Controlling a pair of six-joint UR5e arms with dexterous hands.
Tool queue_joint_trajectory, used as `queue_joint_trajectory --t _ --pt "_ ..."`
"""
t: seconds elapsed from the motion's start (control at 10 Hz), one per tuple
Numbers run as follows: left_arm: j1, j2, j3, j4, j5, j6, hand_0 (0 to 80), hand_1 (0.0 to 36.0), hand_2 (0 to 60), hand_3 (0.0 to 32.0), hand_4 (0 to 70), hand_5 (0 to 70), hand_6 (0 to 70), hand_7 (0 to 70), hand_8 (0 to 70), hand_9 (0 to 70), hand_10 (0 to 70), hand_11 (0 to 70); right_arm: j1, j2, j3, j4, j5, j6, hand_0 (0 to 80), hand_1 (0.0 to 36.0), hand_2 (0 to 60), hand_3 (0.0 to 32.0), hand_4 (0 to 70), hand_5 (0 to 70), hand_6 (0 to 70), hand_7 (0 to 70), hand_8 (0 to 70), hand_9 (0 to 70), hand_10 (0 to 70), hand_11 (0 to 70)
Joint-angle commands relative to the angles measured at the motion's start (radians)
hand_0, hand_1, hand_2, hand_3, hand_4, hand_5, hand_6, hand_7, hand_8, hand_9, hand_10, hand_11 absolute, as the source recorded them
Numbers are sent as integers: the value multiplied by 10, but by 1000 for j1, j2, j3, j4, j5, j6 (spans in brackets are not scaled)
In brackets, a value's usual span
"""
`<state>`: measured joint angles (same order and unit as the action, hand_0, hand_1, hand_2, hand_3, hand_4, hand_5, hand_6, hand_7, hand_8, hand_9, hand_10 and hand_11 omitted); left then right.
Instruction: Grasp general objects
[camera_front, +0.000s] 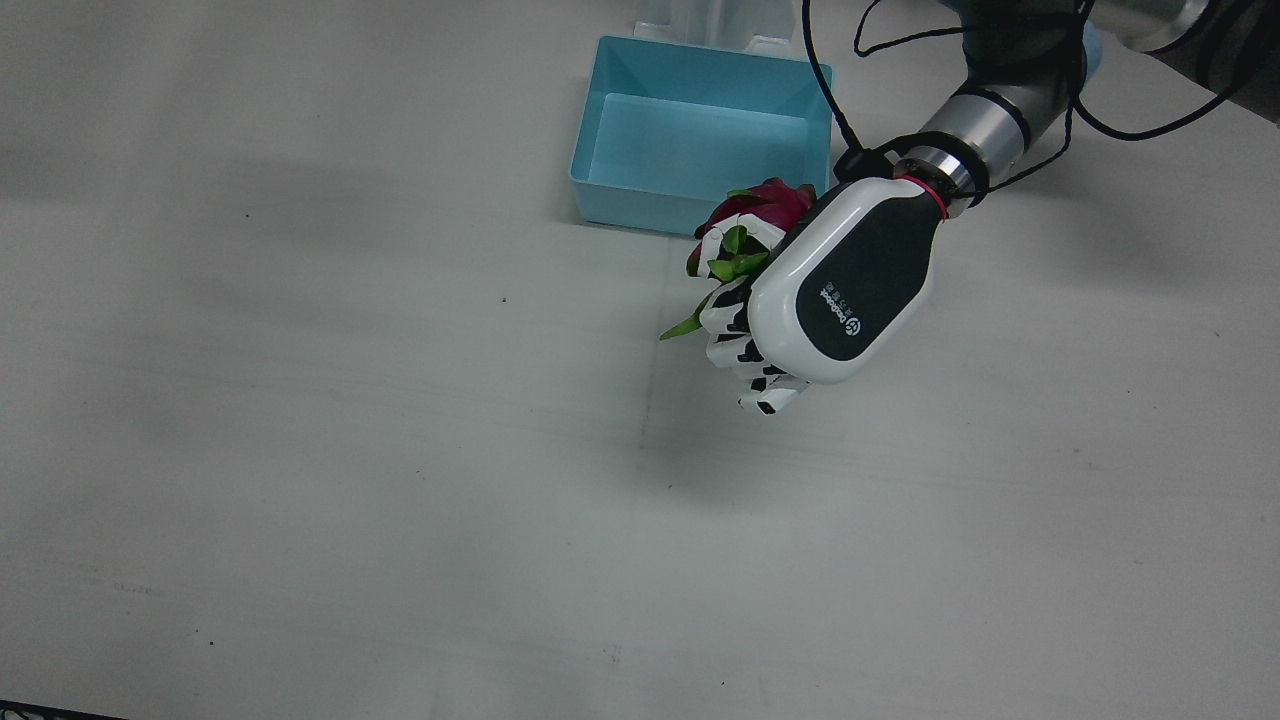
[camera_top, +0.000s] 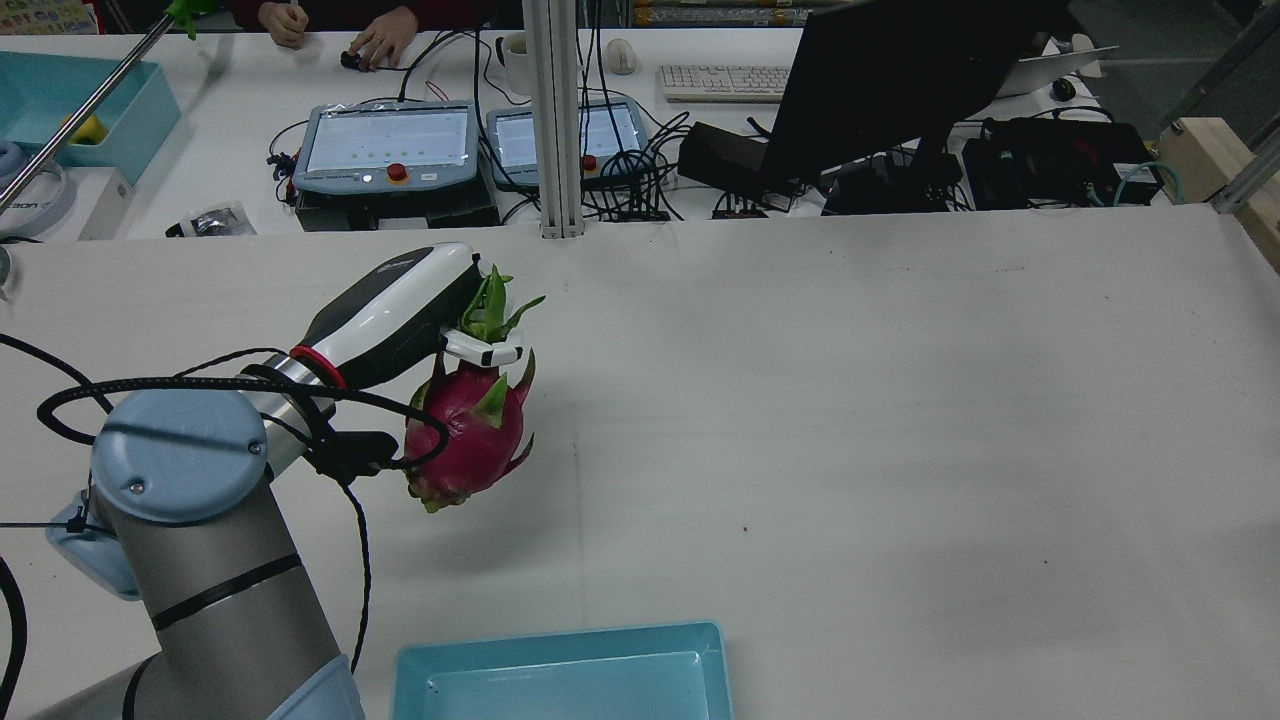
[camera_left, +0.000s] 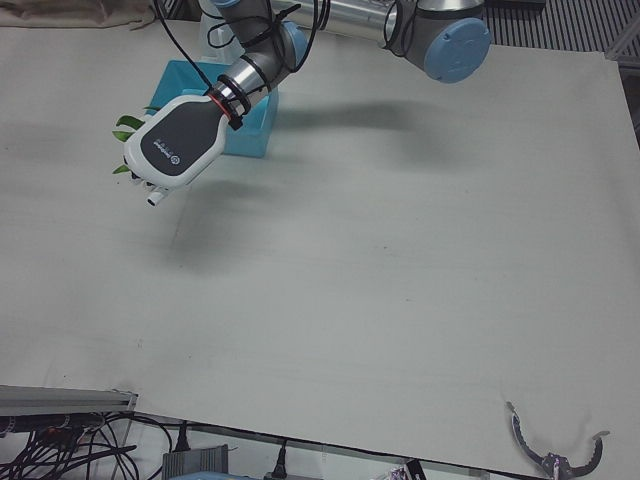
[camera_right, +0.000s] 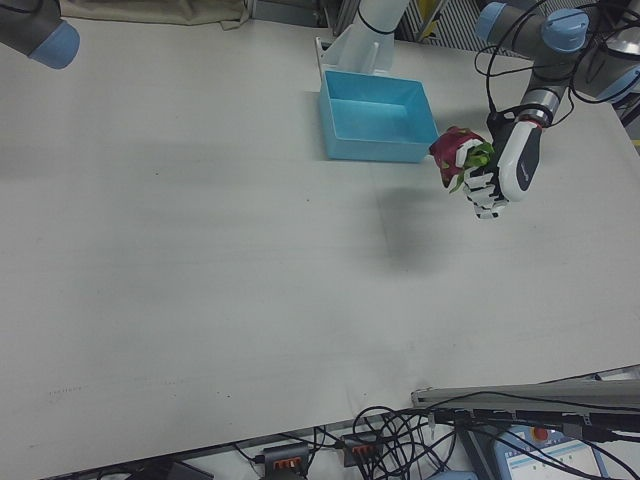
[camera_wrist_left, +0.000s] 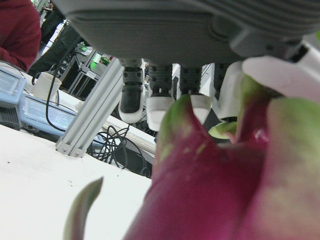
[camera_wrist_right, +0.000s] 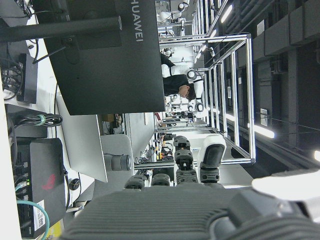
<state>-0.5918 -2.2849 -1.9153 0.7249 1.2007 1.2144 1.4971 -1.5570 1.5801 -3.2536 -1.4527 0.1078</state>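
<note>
Worktop (camera_front: 300, 450) is bare apart from the blue bin (camera_front: 700, 130) near the pedestals, so you have room to travel. Your left robot hand (camera_front: 840, 280) is wrapped around the dragon fruit (camera_top: 465, 430), held clear above the surface beside the bin. Keep the fingers (camera_front: 735, 320) firm; the leafy scales (camera_top: 495, 305) look slippery. Your right robot hand (camera_wrist_right: 195, 165) holds nothing, fingers extended.

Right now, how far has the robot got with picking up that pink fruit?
The grasp looks done: the left hand has its fingers closed on the dragon fruit, which hangs clear of the table in the rear view. In hand is carrying it. What may be left is setting it down, perhaps in the empty blue bin beside it. The right hand holds nothing.
</note>
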Motion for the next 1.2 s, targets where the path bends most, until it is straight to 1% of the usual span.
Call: queue_joint_trajectory --t 0.0,0.1,0.2,0.3,0.5,0.8,1.0,1.1 --pt "18 15 -71 -58 108 56 278 51 600 0 700 700 700 700 700 700 700 700 0 0 0 0 0 1 0 0 0 0 0 0 0 0 0 0 0 0" --pt "59 13 -82 -61 120 56 248 41 600 0 700 700 700 700 700 700 700 700 0 0 0 0 0 1 0 0 0 0 0 0 0 0 0 0 0 0" --pt "107 13 -93 -65 120 57 265 43 600 0 700 700 700 700 700 700 700 700 0 0 0 0 0 1 0 0 0 0 0 0 0 0 0 0 0 0" --pt "156 13 -94 -73 120 62 263 41 600 0 700 700 700 700 700 700 700 700 0 0 0 0 0 1 0 0 0 0 0 0 0 0 0 0 0 0" --pt "220 15 -106 -68 120 115 250 30 600 0 700 700 700 700 700 700 700 700 0 0 0 0 0 1 0 0 0 0 0 0 0 0 0 0 0 0" --pt "231 15 -106 -68 125 113 255 28 600 0 700 700 700 700 700 700 700 700 0 0 0 0 0 0 0 0 0 0 0 0 0 0 0 0 0 0" --pt "234 15 -97 -53 164 109 243 16 600 0 700 683 700 700 700 700 700 700 0 0 0 0 0 1 0 0 0 0 0 0 0 0 0 0 0 0" --pt "233 15 -94 -47 193 109 223 0 600 0 700 646 700 700 700 700 700 700 0 0 0 0 0 1 0 0 0 0 0 0 0 0 0 0 0 0"
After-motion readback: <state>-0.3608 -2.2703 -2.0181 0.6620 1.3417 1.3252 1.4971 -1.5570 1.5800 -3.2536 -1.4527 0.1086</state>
